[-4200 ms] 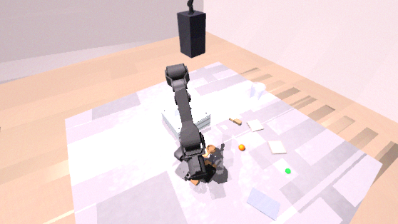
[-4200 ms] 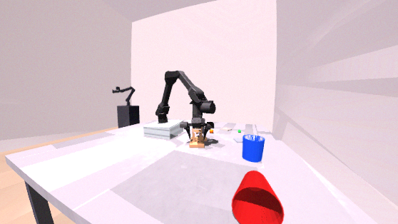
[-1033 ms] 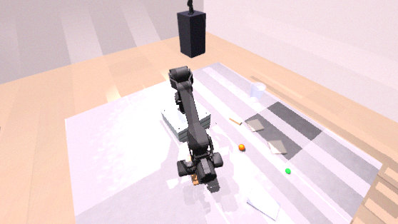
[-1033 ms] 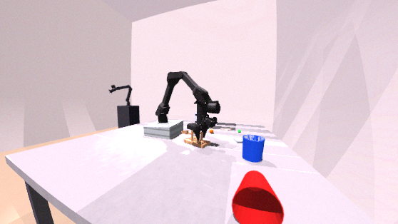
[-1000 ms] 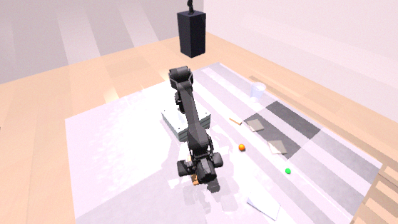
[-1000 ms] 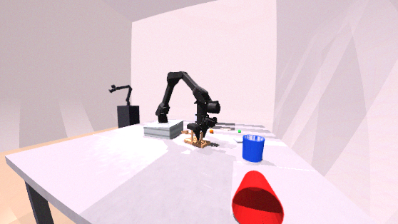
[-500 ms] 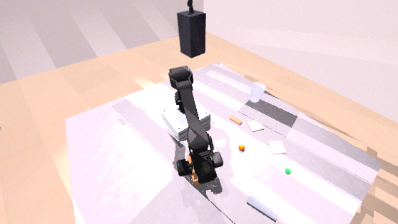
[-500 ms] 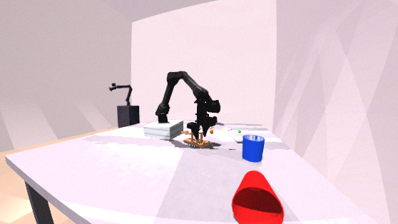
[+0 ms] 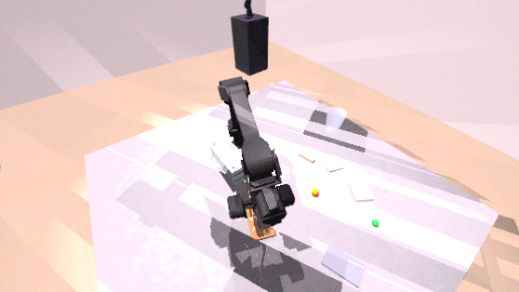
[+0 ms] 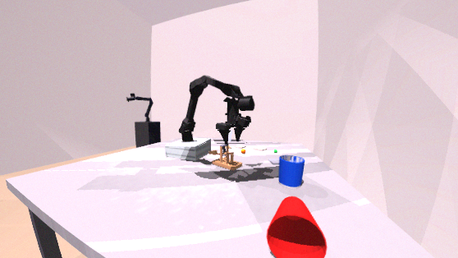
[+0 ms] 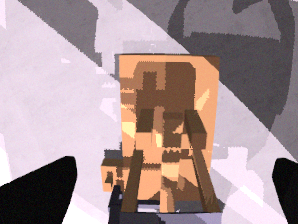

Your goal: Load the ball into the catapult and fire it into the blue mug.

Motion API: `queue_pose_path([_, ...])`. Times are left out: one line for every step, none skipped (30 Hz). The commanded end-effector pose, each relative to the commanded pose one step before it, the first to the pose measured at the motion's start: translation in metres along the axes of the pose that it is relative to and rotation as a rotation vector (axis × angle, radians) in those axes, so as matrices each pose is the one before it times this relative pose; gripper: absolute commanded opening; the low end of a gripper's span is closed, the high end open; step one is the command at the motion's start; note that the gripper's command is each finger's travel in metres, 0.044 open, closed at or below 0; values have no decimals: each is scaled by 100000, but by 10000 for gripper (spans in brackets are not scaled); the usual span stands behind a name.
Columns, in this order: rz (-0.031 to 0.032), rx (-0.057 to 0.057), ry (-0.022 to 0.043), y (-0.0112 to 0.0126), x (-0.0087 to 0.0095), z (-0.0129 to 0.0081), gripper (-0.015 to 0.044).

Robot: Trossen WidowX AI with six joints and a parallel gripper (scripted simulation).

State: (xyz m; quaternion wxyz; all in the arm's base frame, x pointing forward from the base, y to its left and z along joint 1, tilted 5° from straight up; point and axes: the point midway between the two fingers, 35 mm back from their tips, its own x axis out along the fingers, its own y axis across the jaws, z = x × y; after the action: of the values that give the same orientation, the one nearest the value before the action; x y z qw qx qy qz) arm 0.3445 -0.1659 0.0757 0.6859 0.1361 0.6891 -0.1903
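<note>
The wooden catapult [image 9: 262, 233] [image 10: 227, 164] [image 11: 205, 75] stands on the table, partly hidden by the arm in the top view. My gripper [image 10: 231, 142] [image 11: 178, 169] is open and empty above it, with one finger to each side in the wrist view. An orange ball [image 9: 315, 192] [image 10: 243, 151] lies on the table to the right of the catapult in the top view. The blue mug [image 10: 291, 172] stands upright on the table, right of the catapult in the exterior view. I cannot see a ball on the catapult.
A green ball [image 9: 375, 223] [image 10: 276, 151] lies beyond the orange one. A red cup [image 10: 296, 209] lies on its side well in front of the mug in the exterior view. A clear cup [image 9: 336, 120], a wooden stick [image 9: 307, 158], two flat pale pieces and a bluish panel [image 9: 344, 266] are also on the table.
</note>
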Motion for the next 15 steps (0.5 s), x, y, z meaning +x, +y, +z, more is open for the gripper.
queue_pose_path([266,-316,790,19,-625,-554,440])
queue_pose_path([-2,0,-2,-4,264,21,440])
queue_pose_path([-7,0,-4,-13,790,48,440])
queue_pose_path([-13,0,-1,-25,1312,34,440])
queue_pose_path([-13,0,5,-28,1303,-23,440])
queue_pose_path([-8,0,6,-18,777,-41,440])
queue_pose_path([-3,0,3,-6,258,-18,440])
queue_pose_path([0,0,0,0,0,0,440])
queue_pose_path([0,0,0,0,0,0,440])
queue_pose_path([0,0,0,0,0,0,440])
queue_pose_path([0,0,0,0,0,0,440])
queue_pose_path([0,0,0,1,27,2,440])
queue_pose_path([0,0,0,2,80,6,440])
queue_pose_path([-1,0,0,2,105,7,440])
queue_pose_path([-1,0,0,3,155,10,440])
